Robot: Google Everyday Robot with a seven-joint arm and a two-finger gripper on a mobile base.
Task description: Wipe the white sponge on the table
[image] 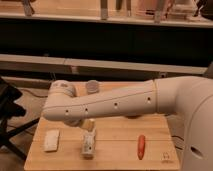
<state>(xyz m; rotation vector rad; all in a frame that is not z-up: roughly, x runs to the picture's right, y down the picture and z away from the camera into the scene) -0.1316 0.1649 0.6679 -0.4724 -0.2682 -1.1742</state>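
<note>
The arm (115,105), thick and white, reaches in from the right and stretches across the table (115,150) towards its left side, ending in a rounded joint above the far-left part of the top. Most of the gripper (89,125) is hidden under that arm; only a short tan piece shows, hanging down below the arm's underside, near the middle-left of the table. Its fingers are apart, and nothing is held between them.

The sponge (51,140) lies flat on the planks near the front-left corner, to the left of the gripper and clear of it – nothing touches it. Right of the sponge, a bottle (88,146) lies on its side, one end pointing away from the front edge. The gripper hangs right over that far end; whether it touches the bottle cannot be told.

Further right, near the front edge, lies a slim red-orange thing (141,146), well apart from the bottle. A small dark logo (165,157) marks the front-right corner. At the back of the table a grey round object (93,86) shows just above the arm – its lower part is hidden. A dark frame (7,107) stands off the table's left side.
</note>
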